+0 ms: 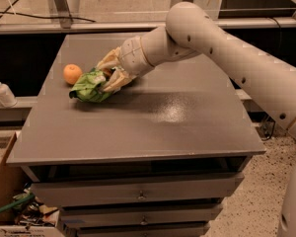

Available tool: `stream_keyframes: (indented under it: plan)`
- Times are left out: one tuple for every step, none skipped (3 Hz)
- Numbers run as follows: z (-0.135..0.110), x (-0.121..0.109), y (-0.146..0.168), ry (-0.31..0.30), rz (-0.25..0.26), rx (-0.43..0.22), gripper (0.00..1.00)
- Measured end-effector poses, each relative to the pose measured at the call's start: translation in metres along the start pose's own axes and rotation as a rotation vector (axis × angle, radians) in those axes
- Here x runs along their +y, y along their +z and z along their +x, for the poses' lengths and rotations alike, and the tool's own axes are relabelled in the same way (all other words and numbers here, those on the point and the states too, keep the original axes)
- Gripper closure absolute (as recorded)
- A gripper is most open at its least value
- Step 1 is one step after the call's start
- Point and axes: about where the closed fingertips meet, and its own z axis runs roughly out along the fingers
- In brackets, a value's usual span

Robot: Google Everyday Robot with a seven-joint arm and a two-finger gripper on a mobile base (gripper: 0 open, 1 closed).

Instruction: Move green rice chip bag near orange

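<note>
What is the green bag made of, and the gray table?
The green rice chip bag, pinched in the gripper beside the orange, looks like thin plastic film: it is crumpled into soft folds. The table top looks like painted metal or laminate, I can't tell which: flat, dark gray, with a dull speckled shine.

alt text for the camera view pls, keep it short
A robot gripper clasps a crumpled green bag at the far left of a grey table, close beside an orange on the bag's left. The white arm reaches in from the right.
</note>
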Motion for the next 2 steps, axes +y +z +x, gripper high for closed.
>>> stream_keyframes:
  plan:
    - [0.0026, 0.0024, 0.0013, 0.006, -0.005, 0.002, 0.59]
    - [0.0025, 0.0023, 0.0012, 0.006, -0.006, 0.002, 0.36]
